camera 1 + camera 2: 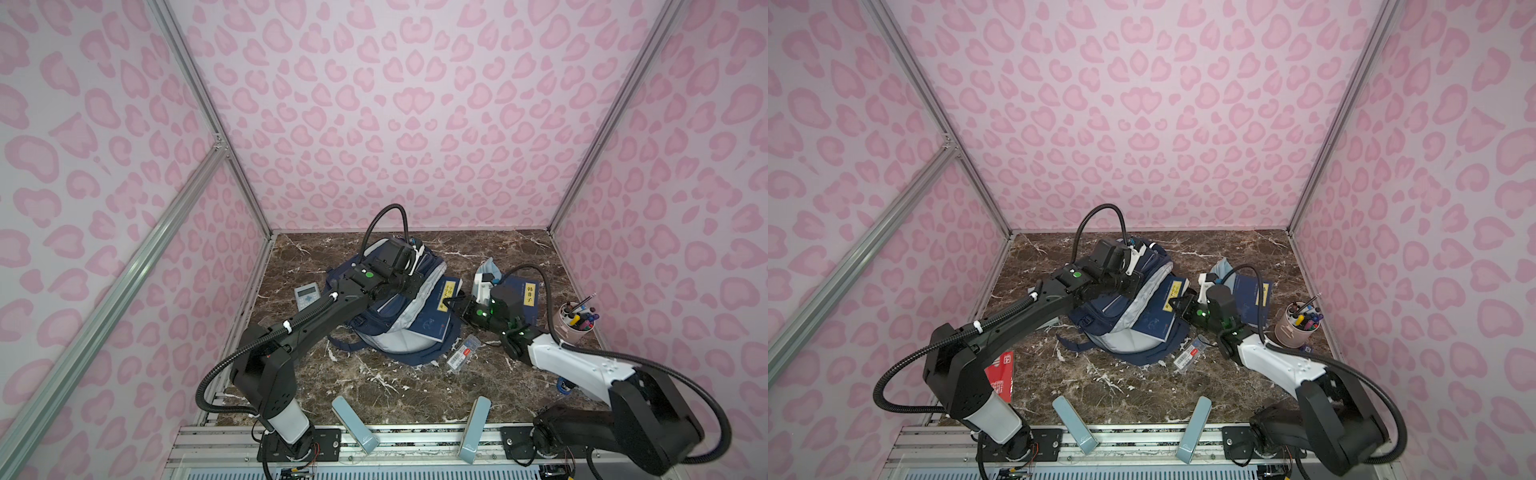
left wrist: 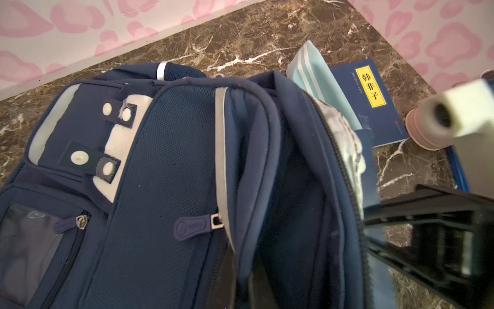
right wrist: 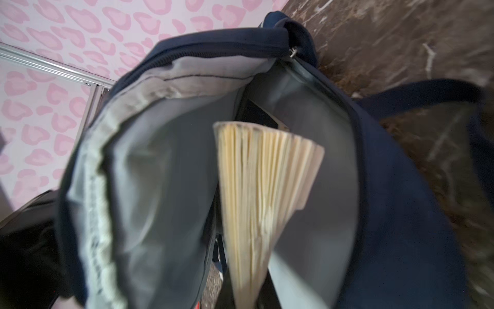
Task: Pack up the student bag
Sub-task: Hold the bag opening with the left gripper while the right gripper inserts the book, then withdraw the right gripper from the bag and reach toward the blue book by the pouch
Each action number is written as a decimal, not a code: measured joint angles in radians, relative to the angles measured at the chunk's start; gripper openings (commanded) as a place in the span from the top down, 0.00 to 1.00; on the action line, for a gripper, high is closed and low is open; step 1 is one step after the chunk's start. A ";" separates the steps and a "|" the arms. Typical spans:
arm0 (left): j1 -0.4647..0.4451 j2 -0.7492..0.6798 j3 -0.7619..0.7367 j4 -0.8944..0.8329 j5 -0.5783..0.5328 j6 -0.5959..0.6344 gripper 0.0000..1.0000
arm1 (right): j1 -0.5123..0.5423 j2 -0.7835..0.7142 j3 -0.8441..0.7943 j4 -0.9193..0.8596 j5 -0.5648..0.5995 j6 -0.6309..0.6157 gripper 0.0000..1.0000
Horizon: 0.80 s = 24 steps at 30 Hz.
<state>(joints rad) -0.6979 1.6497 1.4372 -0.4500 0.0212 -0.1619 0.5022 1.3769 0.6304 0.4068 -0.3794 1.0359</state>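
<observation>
**Book goes in as two arms share the work of packing**

At the middle of the marble desk we find the student bag lying on its back, main compartment gaping toward the right arm. The left fingers are closed narrow on the upper lip of that opening. We read this as a hold meant to keep the soft fabric from sagging shut, though the pinch itself is hidden beneath the wrist in both top views.

The right fingers are clamped on a blue book with a yellow label, which lies partly inside the mouth and partly out. From the right wrist camera we look straight down its cream page edges, slightly fanned, against the grey lining. The book is going in edge-first, the way it slides most easily between the bag's walls.

Much is not yet packed. A second blue book lies flat to the right of the bag with a light-blue pouch partly over it, a pen cup stands near the right wall, a calculator lies left of the bag, and a small clear box sits in front of it.

We judge the task to be at an early stage. The risk we see is the book catching on the lining.
</observation>
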 measured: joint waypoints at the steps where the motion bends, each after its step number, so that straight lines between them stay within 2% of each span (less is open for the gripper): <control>1: 0.001 0.000 0.005 -0.001 0.010 0.000 0.96 | 0.026 0.061 0.041 0.021 0.029 0.001 1.00; 6: 0.015 0.000 0.025 -0.017 0.050 0.000 0.95 | 0.083 0.405 0.230 0.205 0.125 0.069 1.00; 8: 0.019 0.000 0.027 -0.019 0.058 0.000 0.94 | 0.104 0.517 0.315 0.209 0.174 0.099 1.00; 10: 0.020 0.001 0.027 -0.020 0.057 0.000 0.92 | 0.135 0.599 0.431 0.175 0.195 0.097 0.61; 11: 0.024 0.001 0.023 -0.016 0.056 0.000 0.90 | 0.144 0.616 0.476 0.157 0.203 0.093 0.48; 13: 0.032 -0.013 -0.019 0.035 0.057 -0.018 0.86 | 0.145 0.616 0.509 0.134 0.193 0.073 0.39; 18: 0.032 -0.035 -0.135 0.130 0.076 -0.064 0.85 | 0.135 0.492 0.394 0.027 0.207 0.021 0.37; 24: 0.038 -0.030 -0.153 0.169 0.085 -0.113 0.86 | 0.129 0.303 0.285 -0.112 0.211 -0.065 0.38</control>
<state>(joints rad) -0.6601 1.6196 1.2846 -0.2813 0.1066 -0.2749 0.6315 1.6798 0.9157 0.2951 -0.1684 0.9707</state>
